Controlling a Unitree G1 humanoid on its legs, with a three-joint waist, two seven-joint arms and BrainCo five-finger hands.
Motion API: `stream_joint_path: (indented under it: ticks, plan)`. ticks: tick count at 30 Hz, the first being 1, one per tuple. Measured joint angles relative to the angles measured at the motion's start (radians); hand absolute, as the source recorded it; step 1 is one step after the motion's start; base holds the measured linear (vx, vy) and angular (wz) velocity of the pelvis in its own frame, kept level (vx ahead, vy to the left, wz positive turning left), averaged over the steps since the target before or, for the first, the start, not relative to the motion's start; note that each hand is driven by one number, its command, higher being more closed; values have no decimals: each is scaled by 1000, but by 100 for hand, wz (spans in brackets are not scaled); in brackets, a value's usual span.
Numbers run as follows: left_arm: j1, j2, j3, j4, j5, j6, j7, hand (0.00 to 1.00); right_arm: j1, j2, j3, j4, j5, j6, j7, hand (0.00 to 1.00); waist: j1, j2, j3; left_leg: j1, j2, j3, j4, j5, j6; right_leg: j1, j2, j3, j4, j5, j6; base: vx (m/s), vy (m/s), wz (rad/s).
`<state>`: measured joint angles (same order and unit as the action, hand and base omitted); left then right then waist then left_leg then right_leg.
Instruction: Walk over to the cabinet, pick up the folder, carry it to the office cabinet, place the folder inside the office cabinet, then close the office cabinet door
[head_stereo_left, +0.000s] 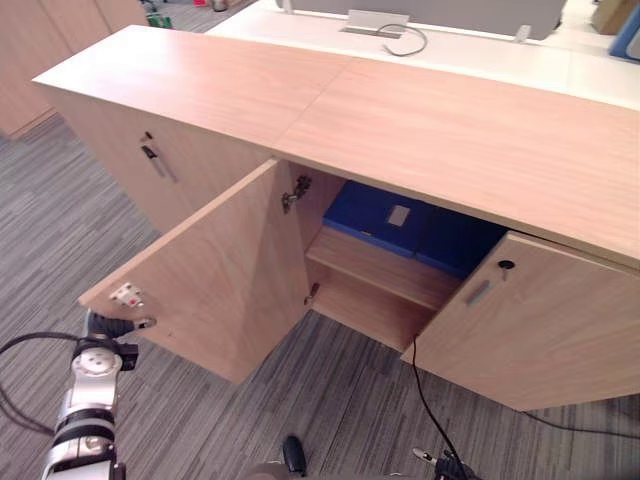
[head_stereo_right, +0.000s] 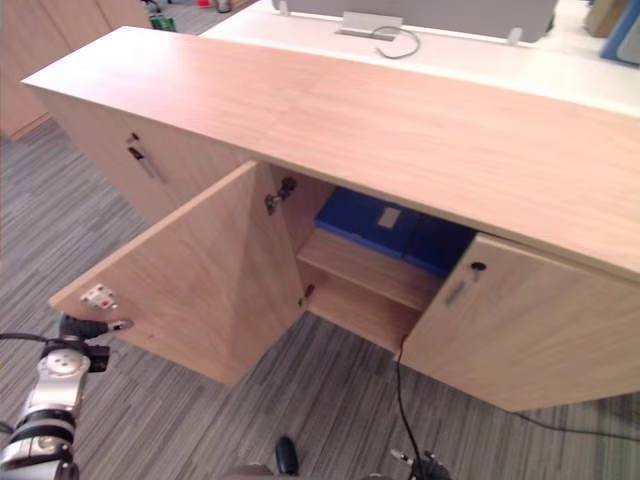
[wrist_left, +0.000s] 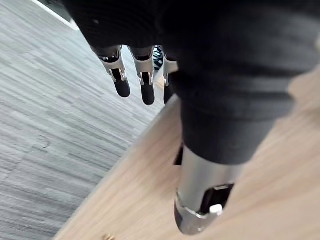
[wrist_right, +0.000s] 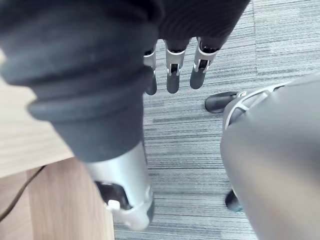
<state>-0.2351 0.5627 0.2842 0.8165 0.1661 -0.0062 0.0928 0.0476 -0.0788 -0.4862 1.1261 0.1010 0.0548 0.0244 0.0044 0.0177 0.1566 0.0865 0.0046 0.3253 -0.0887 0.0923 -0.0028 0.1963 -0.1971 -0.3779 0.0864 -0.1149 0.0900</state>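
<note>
The blue folder (head_stereo_left: 385, 220) lies flat on the upper shelf (head_stereo_left: 380, 270) inside the low wooden office cabinet (head_stereo_left: 450, 130). The cabinet's left door (head_stereo_left: 220, 280) is swung wide open towards me, and its right door (head_stereo_left: 540, 330) is closed. My left hand (head_stereo_left: 108, 326) is at the outer top corner of the open left door. In the left wrist view its fingers (wrist_left: 145, 85) are straight and its thumb (wrist_left: 205, 195) rests along the door's wood. My right hand (wrist_right: 172, 75) hangs over the carpet beside a wooden panel, fingers straight and holding nothing.
A neighbouring closed cabinet door with a key in its lock (head_stereo_left: 152, 155) is to the left. A white desk (head_stereo_left: 480, 55) with a looped cable stands behind the cabinet top. More wooden cabinets (head_stereo_left: 40, 50) line the far left. Grey striped carpet (head_stereo_left: 340, 400) covers the floor.
</note>
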Motion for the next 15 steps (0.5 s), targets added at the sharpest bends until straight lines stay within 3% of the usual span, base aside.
stream_joint_path:
  ticks: [5, 10, 15]
  plan:
    - [-19, 51, -138, 38, 57, 8, -7, 0, 36, 2, -46, 9, 6, 0, 17, 0, 13, -4, -15, 13, 39, 1, 0, -8, -13, -8, 25, 2, 41, 12, -18, -16, -39, 2]
    - [-31, 50, -242, 40, 116, 19, -22, 0, 40, 1, -84, 18, 6, -2, 26, 0, 20, -5, -15, 17, 34, 7, 0, -4, -16, -11, 18, 2, 41, 29, -18, -104, 15, -6]
    - [-23, 22, -497, -61, 157, 22, -24, 0, 12, 32, -79, 26, 19, -2, 9, 0, 43, -5, -19, -30, -2, -4, -6, 17, 2, -42, -10, -4, 24, 32, -13, -158, 18, 8]
